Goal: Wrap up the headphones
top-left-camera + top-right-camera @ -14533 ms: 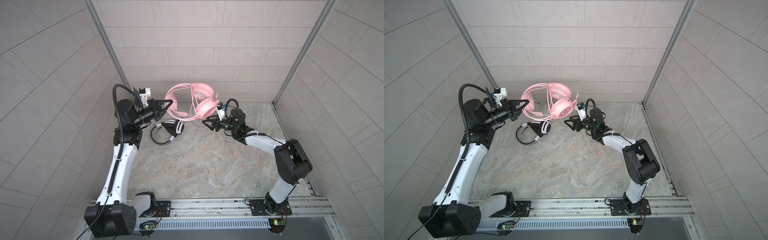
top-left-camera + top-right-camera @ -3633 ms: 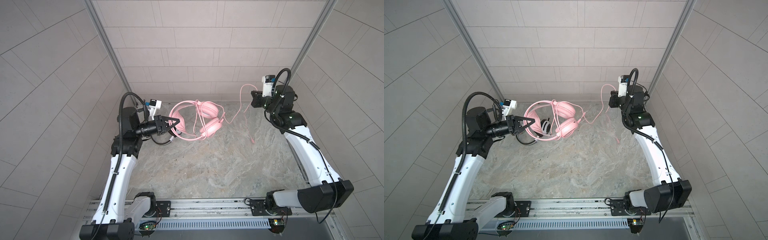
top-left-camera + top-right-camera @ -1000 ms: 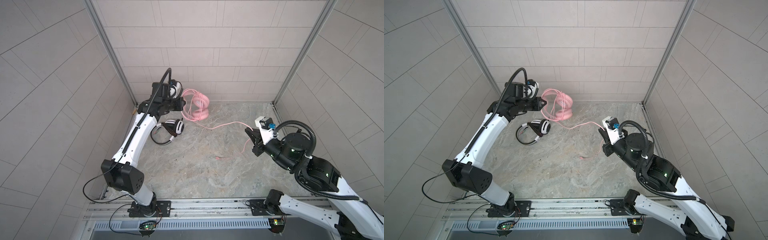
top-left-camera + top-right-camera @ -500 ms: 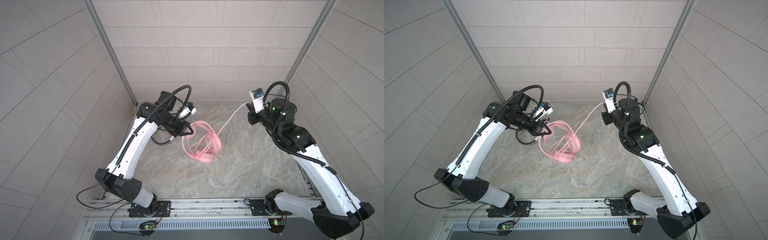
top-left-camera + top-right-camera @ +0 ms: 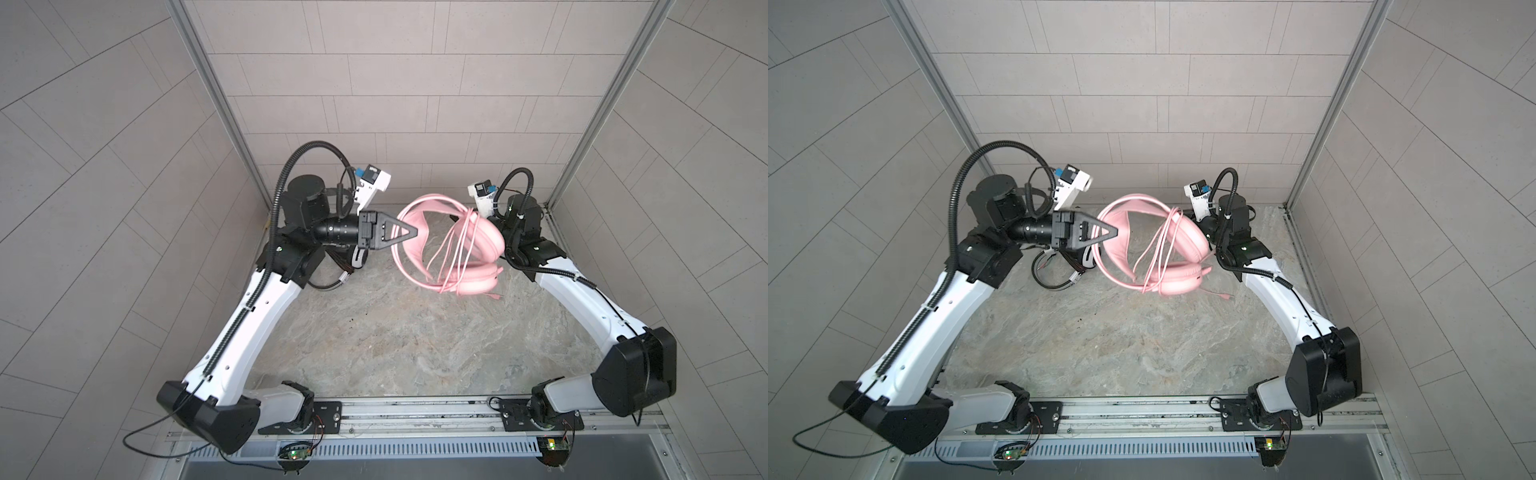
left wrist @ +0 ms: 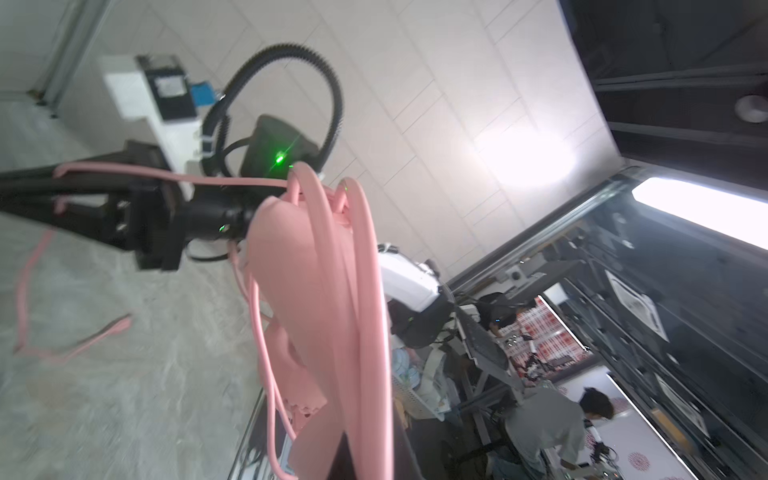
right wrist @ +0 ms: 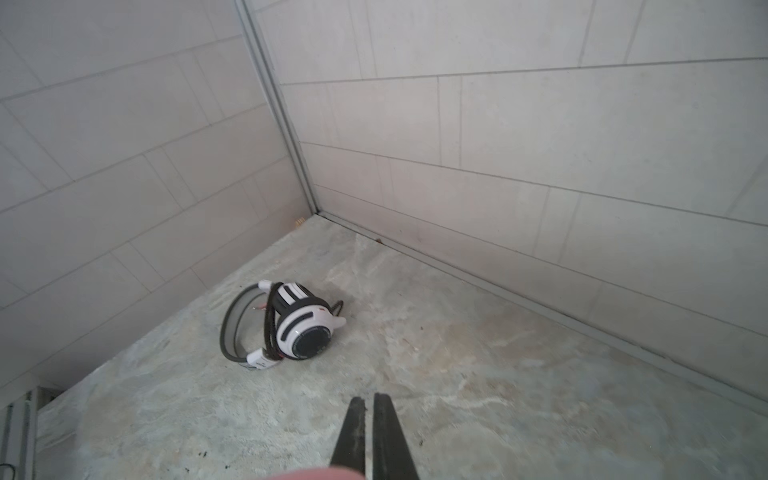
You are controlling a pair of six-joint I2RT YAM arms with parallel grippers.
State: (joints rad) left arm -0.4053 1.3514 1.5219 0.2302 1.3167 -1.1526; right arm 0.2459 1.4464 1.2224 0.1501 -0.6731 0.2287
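Observation:
The pink headphones (image 5: 457,245) (image 5: 1167,245) hang above the back of the floor, and my left gripper (image 5: 415,232) (image 5: 1116,233) is shut on their headband. Several turns of the pink cable (image 5: 457,253) (image 6: 365,316) lie over the ear cups. In both top views the cups hide my right gripper. In the right wrist view the right gripper (image 7: 370,399) is almost shut, its tips bare. Beside the left gripper's camera, the cable crosses the right fingers (image 6: 91,195) and drops to its plug (image 6: 112,328) (image 5: 1225,296). The white-and-black headphones (image 7: 286,328) (image 5: 357,259) lie at the back left.
The black headband (image 5: 1054,282) of the white-and-black headset loops on the floor under my left wrist. Tiled walls close the back and both sides. A metal rail (image 5: 415,415) with both arm bases runs along the front. The stone floor (image 5: 395,340) fills the middle.
The pink headphones have risen from the middle of the floor toward the back. My left gripper now points right, holding the headband. My right arm has folded in close behind the ear cups.

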